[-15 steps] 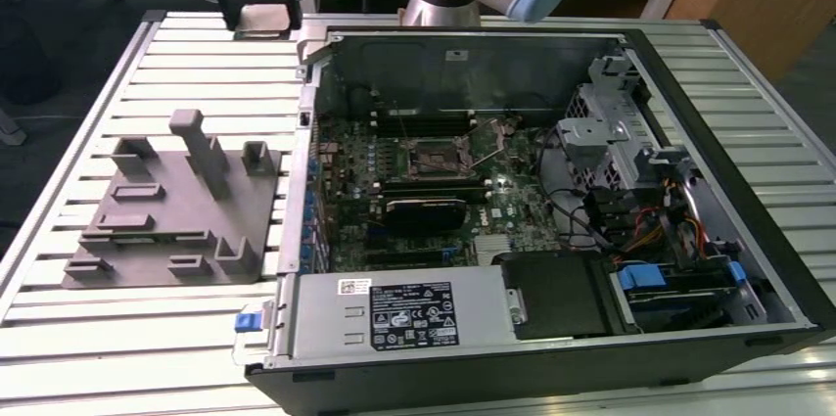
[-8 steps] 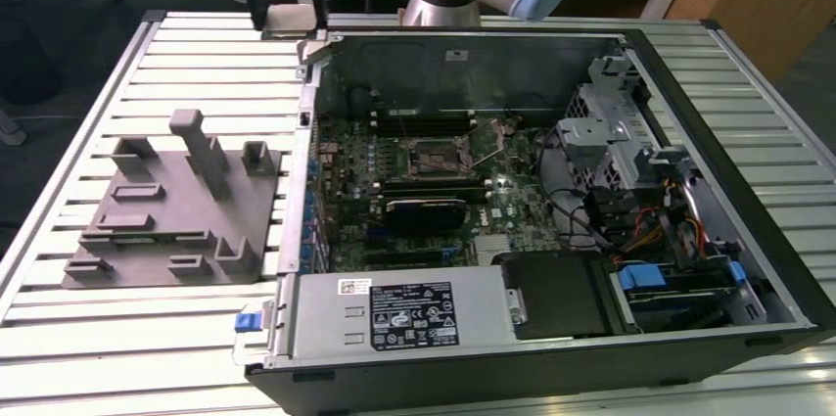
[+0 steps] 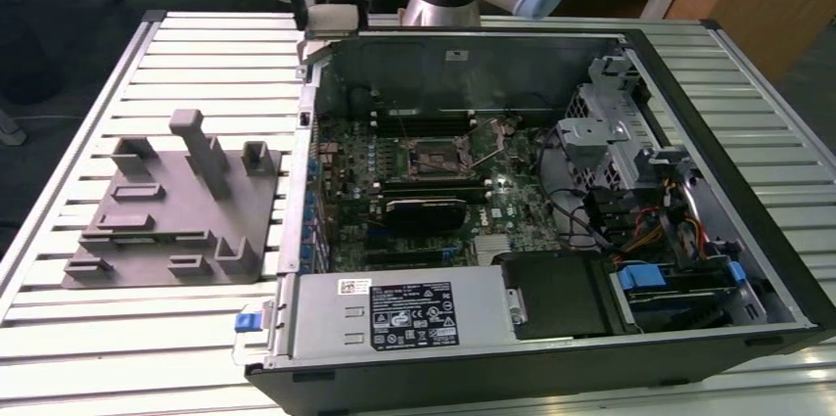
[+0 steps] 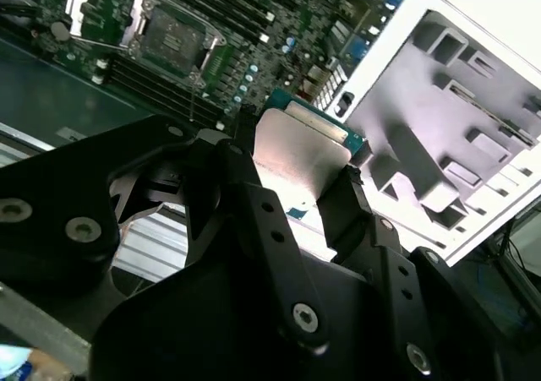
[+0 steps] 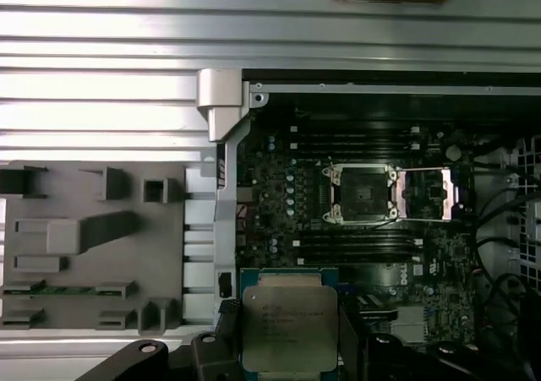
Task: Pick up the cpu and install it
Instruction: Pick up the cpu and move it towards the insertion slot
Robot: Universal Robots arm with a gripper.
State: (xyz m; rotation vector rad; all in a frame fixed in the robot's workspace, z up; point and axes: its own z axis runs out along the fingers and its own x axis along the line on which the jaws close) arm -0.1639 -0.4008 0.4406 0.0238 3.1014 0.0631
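Two fingers [image 4: 355, 208] of the hand [image 4: 297, 147] clamp the cpu [image 4: 300, 166], hiding its edges.

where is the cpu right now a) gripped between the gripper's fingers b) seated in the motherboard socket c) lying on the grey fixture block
A: in both wrist views the gripper is shut on the cpu, which is apart from the open socket.
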